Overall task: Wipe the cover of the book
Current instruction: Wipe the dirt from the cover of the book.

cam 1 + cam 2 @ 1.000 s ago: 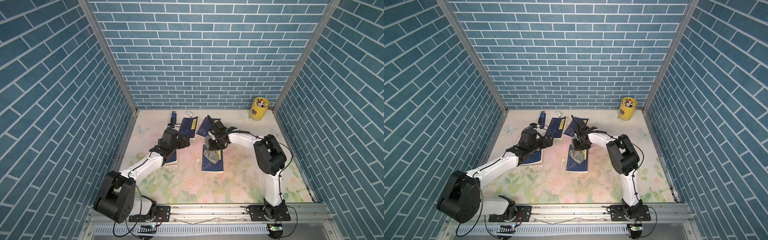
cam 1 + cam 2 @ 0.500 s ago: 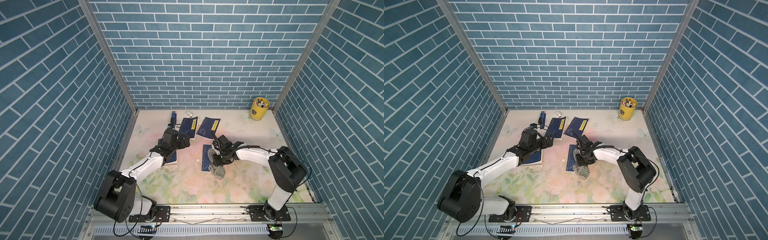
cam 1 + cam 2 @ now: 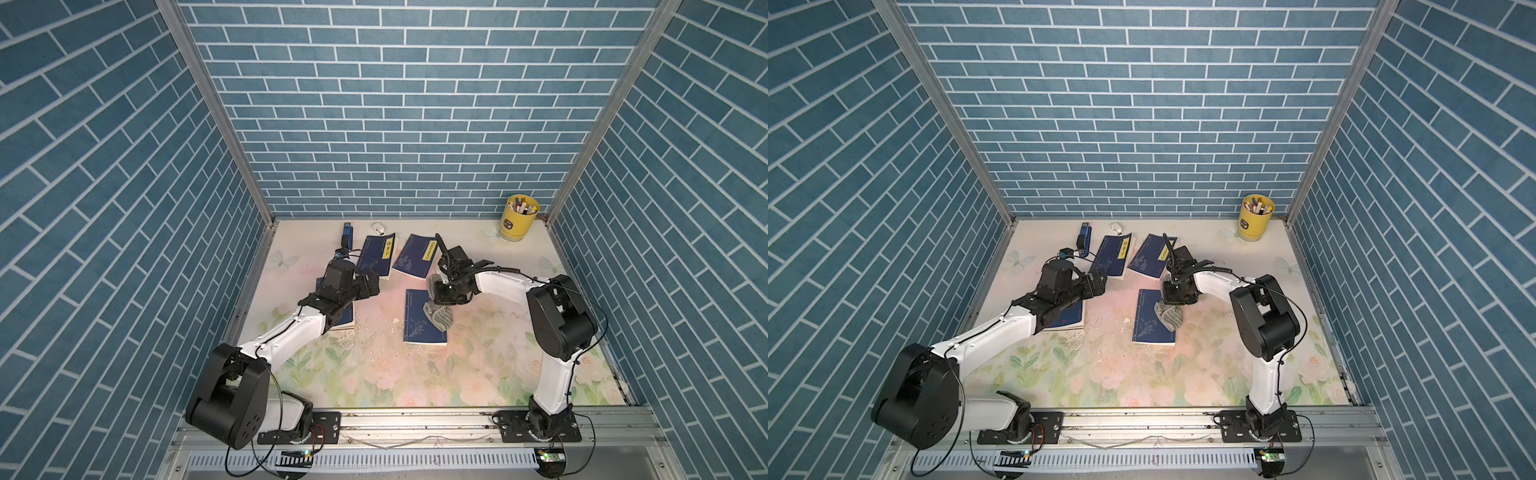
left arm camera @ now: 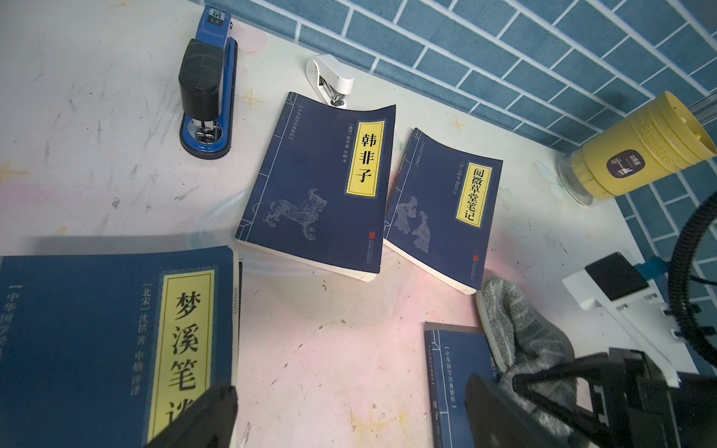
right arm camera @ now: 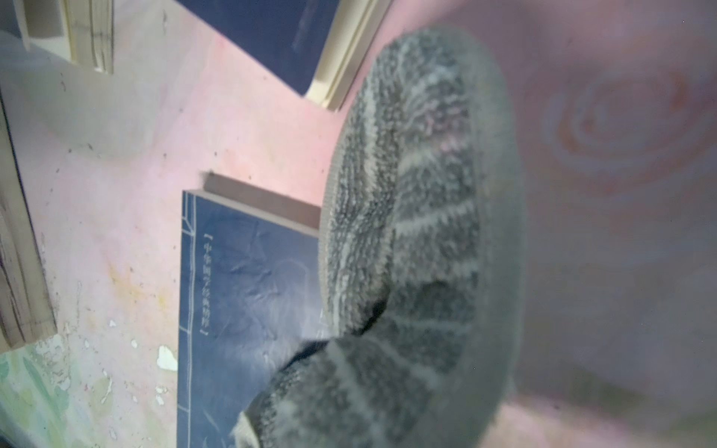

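right gripper (image 3: 445, 296) clamped on the grey striped microfibre cloth (image 3: 439, 319), which hangs below it and drapes onto the far right part of the dark blue paperback book (image 3: 420, 328). Book lies flat mid-table on the floral mat (image 3: 415, 382), most of its cover toward the base rail from the gripper. left gripper (image 3: 372, 286): jaws wide apart, holding nothing, beside a second blue book (image 3: 343, 322).

Cloth (image 3: 440, 320) on far-right corner of centre book (image 3: 417, 328), second book (image 3: 415, 259) and third book (image 3: 376, 257) just behind it, fourth book (image 3: 345, 318) left of it, stapler (image 3: 346, 235) behind-left, pen cup (image 3: 516, 218) far behind-right, all on desk (image 3: 415, 374)
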`<act>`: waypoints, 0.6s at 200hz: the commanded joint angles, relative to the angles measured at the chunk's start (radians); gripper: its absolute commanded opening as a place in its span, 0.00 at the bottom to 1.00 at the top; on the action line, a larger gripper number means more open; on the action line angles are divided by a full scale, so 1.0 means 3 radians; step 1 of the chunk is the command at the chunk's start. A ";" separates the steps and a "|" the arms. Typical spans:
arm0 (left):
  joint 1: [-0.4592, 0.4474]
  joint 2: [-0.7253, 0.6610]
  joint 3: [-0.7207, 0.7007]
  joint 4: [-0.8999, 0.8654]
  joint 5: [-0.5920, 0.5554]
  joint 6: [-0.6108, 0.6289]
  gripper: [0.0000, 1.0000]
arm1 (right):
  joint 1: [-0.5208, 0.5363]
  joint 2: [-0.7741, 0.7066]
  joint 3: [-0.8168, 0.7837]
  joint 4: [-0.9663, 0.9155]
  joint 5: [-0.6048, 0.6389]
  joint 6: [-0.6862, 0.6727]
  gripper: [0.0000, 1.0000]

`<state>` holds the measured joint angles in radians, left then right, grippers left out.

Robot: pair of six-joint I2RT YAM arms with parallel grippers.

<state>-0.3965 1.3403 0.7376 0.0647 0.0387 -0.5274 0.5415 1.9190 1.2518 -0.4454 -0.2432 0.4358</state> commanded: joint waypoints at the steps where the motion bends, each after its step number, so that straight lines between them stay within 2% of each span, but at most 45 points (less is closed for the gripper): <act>1: 0.0020 -0.0072 -0.0068 -0.0011 0.0009 -0.0019 0.97 | -0.0146 0.0112 -0.0122 -0.0338 0.0340 -0.0130 0.00; 58: 0.0021 0.0071 0.0010 0.0019 0.0101 -0.0001 0.97 | -0.0574 -0.0445 -0.0465 -0.0372 0.0494 -0.0105 0.00; 82: 0.0021 0.0102 -0.0009 0.0077 0.0130 -0.0021 0.97 | -0.0689 -0.0651 -0.0472 -0.0557 0.0816 -0.0113 0.02; 90: 0.0022 0.0119 -0.0019 0.0102 0.0149 -0.0025 0.97 | -0.0695 -0.0686 -0.0442 -0.0661 0.0964 -0.0116 0.07; 111: 0.0016 0.0195 -0.0030 0.0154 0.0250 -0.0041 0.97 | -0.0695 -0.0785 -0.0355 -0.0857 0.1249 -0.0123 0.31; 120: 0.0013 0.0220 -0.0039 0.0179 0.0303 -0.0042 0.97 | -0.0690 -0.0856 -0.0351 -0.0880 0.1281 -0.0119 0.37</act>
<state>-0.3965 1.3796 0.7341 0.0872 0.0868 -0.5323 0.3256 1.7233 1.1175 -0.6067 0.0231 0.4198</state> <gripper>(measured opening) 0.970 0.307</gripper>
